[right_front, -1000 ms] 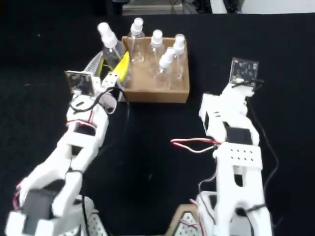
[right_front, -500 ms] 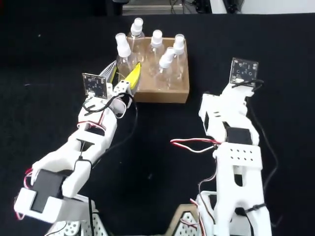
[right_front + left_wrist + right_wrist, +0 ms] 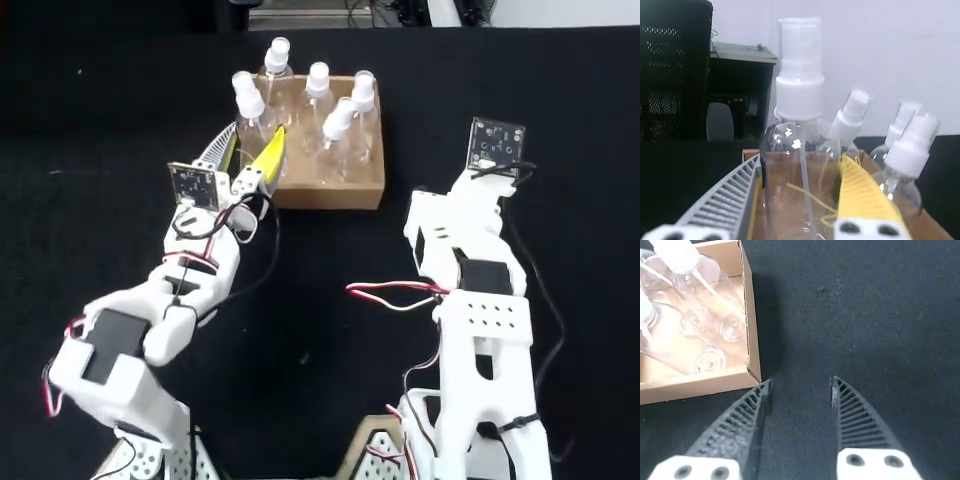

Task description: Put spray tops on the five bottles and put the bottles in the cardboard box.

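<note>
Fixed overhead view, two close wrist views; cardboard box (image 3: 330, 193) probably common ground.

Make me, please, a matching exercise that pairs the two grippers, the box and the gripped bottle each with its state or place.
Things
1. left gripper
2. right gripper
3. cardboard box
4. held bottle

States
A. open over the black table, beside the box's corner
B. upright, with a white spray top on
C. shut on a bottle
D. contains the other bottles

Pairs: 1-C, 2-A, 3-D, 4-B
</note>
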{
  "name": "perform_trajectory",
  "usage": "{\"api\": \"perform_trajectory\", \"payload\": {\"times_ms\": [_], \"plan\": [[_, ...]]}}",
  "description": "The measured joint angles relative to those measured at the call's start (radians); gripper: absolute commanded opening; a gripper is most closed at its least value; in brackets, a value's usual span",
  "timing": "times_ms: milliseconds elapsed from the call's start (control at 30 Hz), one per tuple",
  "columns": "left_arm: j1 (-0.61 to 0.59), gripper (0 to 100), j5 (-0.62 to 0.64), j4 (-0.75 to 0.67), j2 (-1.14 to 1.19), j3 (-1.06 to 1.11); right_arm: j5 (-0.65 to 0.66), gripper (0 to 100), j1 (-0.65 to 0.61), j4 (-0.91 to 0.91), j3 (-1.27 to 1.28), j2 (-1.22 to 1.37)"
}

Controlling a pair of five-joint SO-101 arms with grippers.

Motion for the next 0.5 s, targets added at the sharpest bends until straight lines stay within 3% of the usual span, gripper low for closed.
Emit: {"api": "perform_trajectory", "payload": {"times_ms": [500], "plan": [[0.000, 3, -0.054, -0.021, 0.081, 0.002, 0.000, 14.8, 0.000, 0.000, 0.000, 0.000]]}}
